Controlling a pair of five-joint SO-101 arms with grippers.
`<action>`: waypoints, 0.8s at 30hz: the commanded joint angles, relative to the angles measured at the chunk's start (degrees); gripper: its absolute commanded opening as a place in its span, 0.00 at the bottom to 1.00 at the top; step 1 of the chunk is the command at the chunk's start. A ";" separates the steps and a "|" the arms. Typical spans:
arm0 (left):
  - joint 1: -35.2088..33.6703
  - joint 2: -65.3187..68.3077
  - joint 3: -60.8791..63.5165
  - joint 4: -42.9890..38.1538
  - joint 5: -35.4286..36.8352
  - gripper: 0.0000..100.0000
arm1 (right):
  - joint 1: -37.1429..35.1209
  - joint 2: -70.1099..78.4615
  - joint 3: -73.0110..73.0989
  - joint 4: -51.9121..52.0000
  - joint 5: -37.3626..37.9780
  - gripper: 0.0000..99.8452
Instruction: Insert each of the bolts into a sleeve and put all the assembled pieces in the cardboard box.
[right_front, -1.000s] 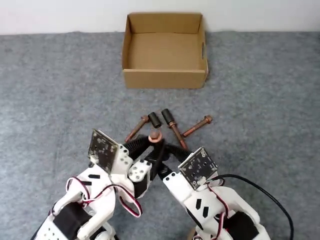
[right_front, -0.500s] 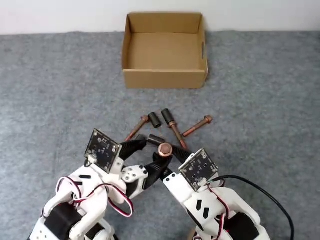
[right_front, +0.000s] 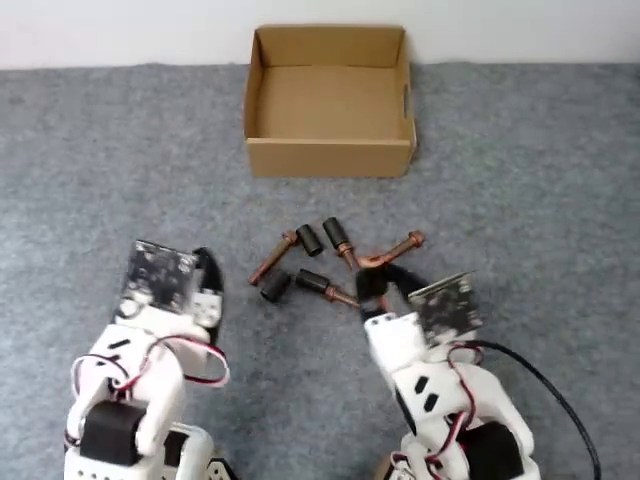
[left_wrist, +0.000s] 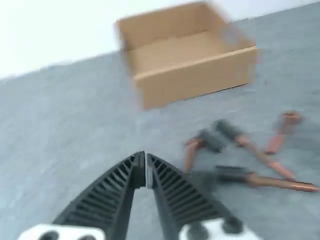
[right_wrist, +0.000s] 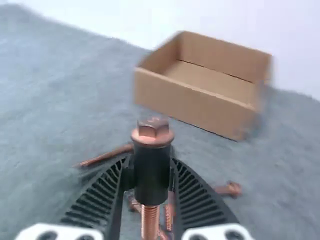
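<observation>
The right gripper (right_wrist: 150, 162) clamps a black cylindrical sleeve (right_wrist: 150, 176) with a copper hex-head bolt (right_wrist: 151, 131) seated through it, upright, short of the open brown cardboard box (right_wrist: 195, 107) and seemingly ready to carry there. The left gripper (left_wrist: 145, 161), closed on nothing, is swinging left through the air, short of the box too. Loose bolts (right_front: 394, 252) lie before the box.

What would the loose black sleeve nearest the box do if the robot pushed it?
The sleeve looks like a short round tube lying on its side, so it would probably roll a little. The fuzzy grey mat should likely stop it soon. It looks stiff, so the push probably won't bend it.
</observation>
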 joint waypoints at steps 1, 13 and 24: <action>-8.00 -0.35 2.33 -1.67 -0.70 0.00 | 5.41 1.89 -4.31 -0.66 -1.58 0.01; -12.84 -0.35 14.73 -6.42 -1.93 0.00 | 6.37 41.89 -32.26 -0.22 -9.32 0.01; -12.66 -0.35 27.65 -15.21 -6.77 0.00 | 6.37 77.85 -61.27 -17.71 -12.66 0.01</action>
